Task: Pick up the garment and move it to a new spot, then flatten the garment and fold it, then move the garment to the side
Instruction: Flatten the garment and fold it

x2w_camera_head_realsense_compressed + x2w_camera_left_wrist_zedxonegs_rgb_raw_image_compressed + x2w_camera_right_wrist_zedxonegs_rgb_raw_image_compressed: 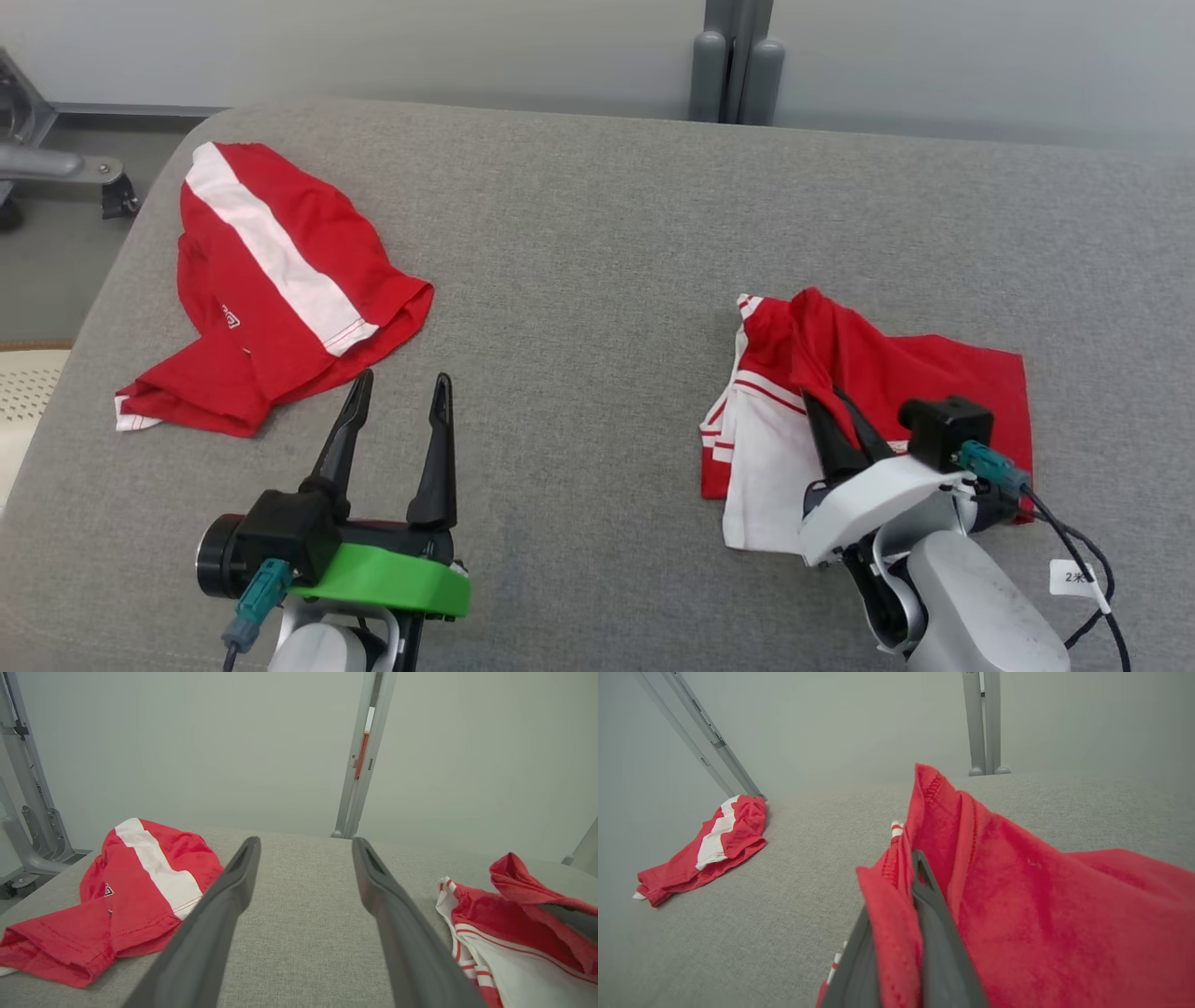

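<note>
Right pincer [825, 399] clamped on a raised red fold of the garment [943, 373]. Garment crumpled, red with a white, red-striped panel, lying front right on the grey counter [597, 233]. Left pincer [402, 383] open, near a second red-white garment [280, 280].

Light bright, even and diffuse, from above; no glare. Shadows thin and soft, just a dim rim under the edges of the crumpled red-and-white cloth garment [868, 373] on the grey woven-fabric tabletop [597, 233]. Head view sharp corner to corner. My wrist views show wide-angle stretch: the grey metal post [357, 788] leans. My left gripper's long dark fingers [224, 905] smear out of focus near the lens. The garment against my right wrist lens is blurred too.
</note>
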